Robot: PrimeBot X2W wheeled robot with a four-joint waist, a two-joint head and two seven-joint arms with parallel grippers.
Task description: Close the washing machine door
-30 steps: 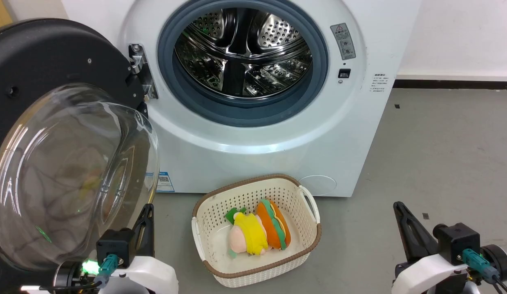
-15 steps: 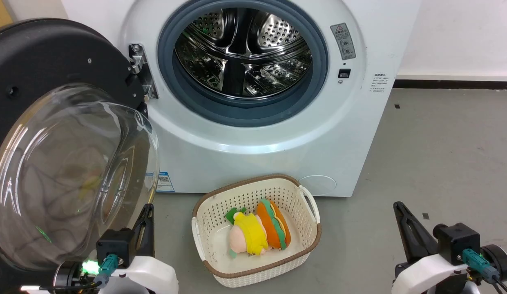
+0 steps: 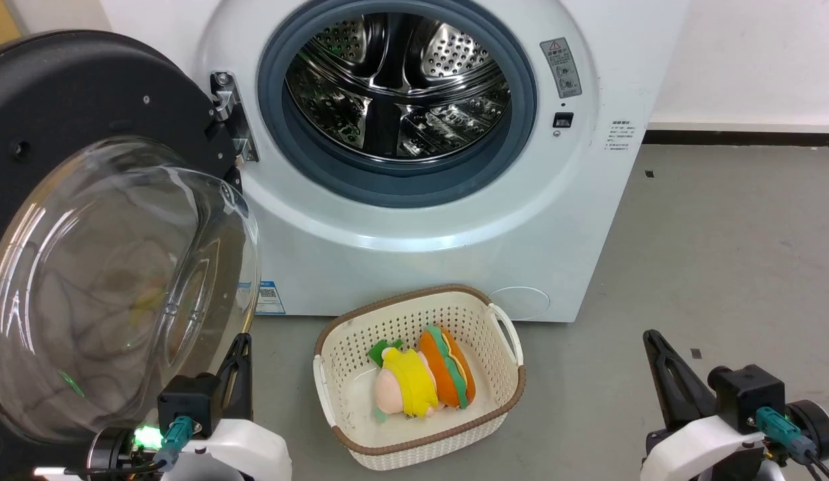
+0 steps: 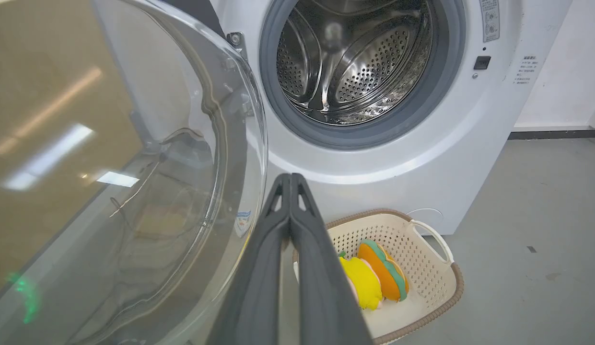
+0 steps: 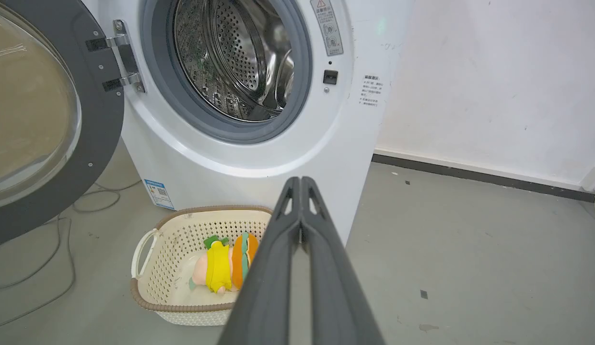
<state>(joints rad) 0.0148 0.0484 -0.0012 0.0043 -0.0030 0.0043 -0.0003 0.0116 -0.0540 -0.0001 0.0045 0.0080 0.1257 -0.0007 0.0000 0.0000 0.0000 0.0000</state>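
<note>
The white washing machine [image 3: 574, 220] stands ahead with its steel drum [image 3: 394, 80] exposed inside the grey gasket. Its round black door [image 3: 73, 93] hangs wide open on the left hinge, the clear glass bowl [image 3: 113, 287] bulging toward me. The same door [image 4: 134, 167] looms close on the left of the left wrist view, and the door [image 5: 48, 120] also sits at the left of the right wrist view. My left gripper [image 3: 240, 344] is shut, low beside the glass bowl's lower edge. My right gripper [image 3: 651, 337] is shut at the lower right, holding nothing.
A cream perforated basket [image 3: 501, 341] with plush toys [image 3: 421, 381] sits on the grey floor directly before the machine. Cables [image 5: 62, 239] trail on the floor under the door. A white wall [image 5: 494, 86] with a dark skirting runs to the right.
</note>
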